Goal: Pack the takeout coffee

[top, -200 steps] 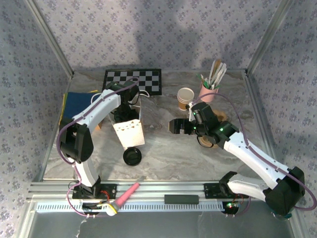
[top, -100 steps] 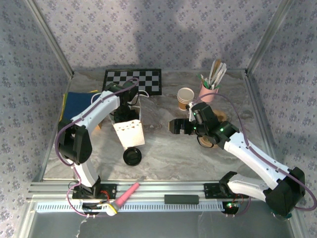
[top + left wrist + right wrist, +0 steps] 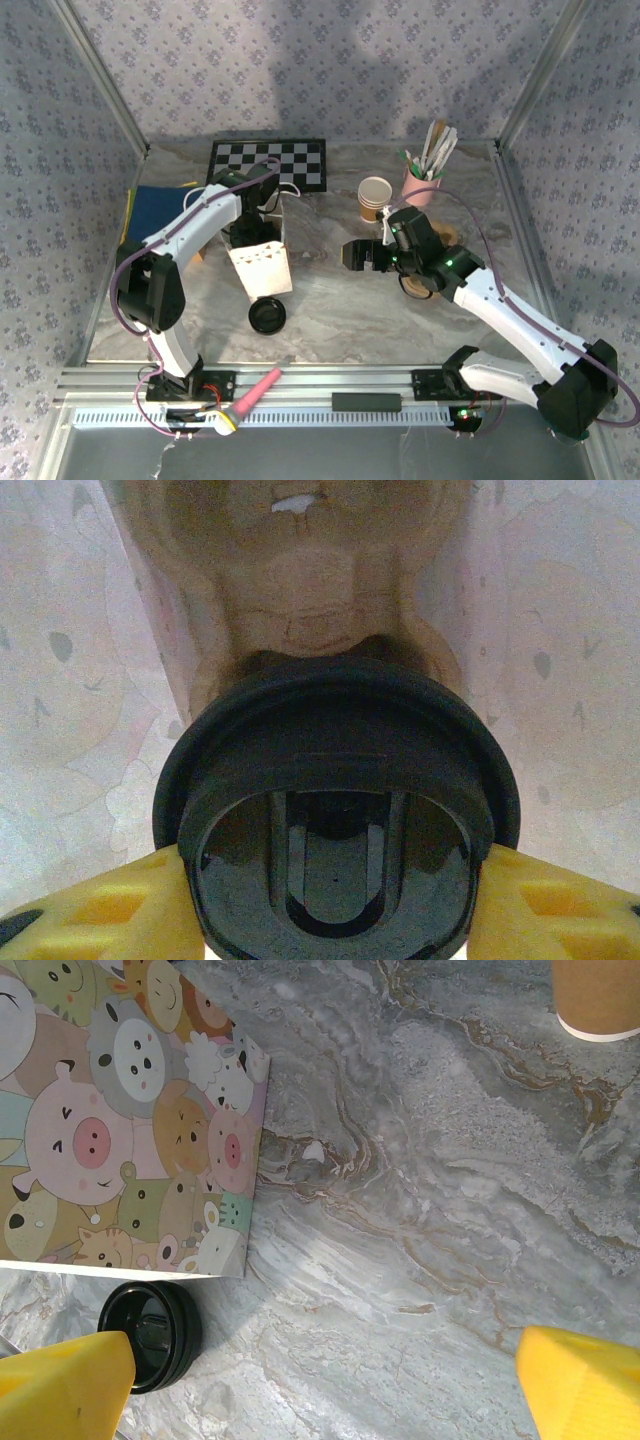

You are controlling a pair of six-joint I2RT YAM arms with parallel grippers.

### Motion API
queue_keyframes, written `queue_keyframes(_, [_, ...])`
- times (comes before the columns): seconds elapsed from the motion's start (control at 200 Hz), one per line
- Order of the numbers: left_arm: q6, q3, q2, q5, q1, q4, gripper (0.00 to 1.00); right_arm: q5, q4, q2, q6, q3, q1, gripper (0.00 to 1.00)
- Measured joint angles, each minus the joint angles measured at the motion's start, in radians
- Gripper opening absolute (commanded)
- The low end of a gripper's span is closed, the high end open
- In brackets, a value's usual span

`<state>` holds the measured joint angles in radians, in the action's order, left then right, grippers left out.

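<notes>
the takeout coffee (image 3: 335,770), a black-lidded cup seen top-down, sits deep inside the printed paper bag (image 3: 130,1130), pinched at its sides by the left gripper (image 3: 335,910). whether its base rests on the bag's floor cannot be told, so letting go may drop and tip it. withdrawing may also snag the thin wall and topple the bag, since the right gripper (image 3: 352,256) hangs with jaws spread wide, well apart from it.
</notes>
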<state>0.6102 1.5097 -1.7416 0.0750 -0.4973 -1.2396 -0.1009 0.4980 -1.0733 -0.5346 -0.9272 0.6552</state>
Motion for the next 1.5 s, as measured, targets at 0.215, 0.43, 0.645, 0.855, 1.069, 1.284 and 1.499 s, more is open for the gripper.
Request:
queue_keyframes(0.215, [0.000,0.000,0.000,0.000,0.000,0.000,0.49,0.006,0.000,0.000,0.000,0.000,0.000,1.00])
queue_keyframes(0.43, [0.000,-0.001,0.001,0.000,0.000,0.000,0.49,0.007,0.000,0.000,0.000,0.000,0.000,1.00])
queue_keyframes(0.645, [0.000,-0.002,0.004,0.000,0.000,0.000,0.49,0.008,0.000,0.008,-0.007,0.006,0.002,1.00])
queue_keyframes(0.855, [0.000,-0.020,0.017,0.000,0.000,0.014,0.49,0.008,0.000,0.008,-0.008,0.007,0.003,1.00])
queue_keyframes(1.069, [0.000,-0.034,0.026,0.000,0.000,0.029,0.49,0.008,0.000,0.008,-0.008,0.007,0.006,1.00])
queue_keyframes(1.284, [0.000,-0.034,0.027,0.000,0.000,0.029,0.49,0.008,0.000,0.008,-0.008,0.007,0.006,1.00])
queue_keyframes(1.499, [0.000,-0.026,0.025,0.000,0.000,0.014,0.50,0.008,0.000,0.008,-0.008,0.007,0.006,1.00])
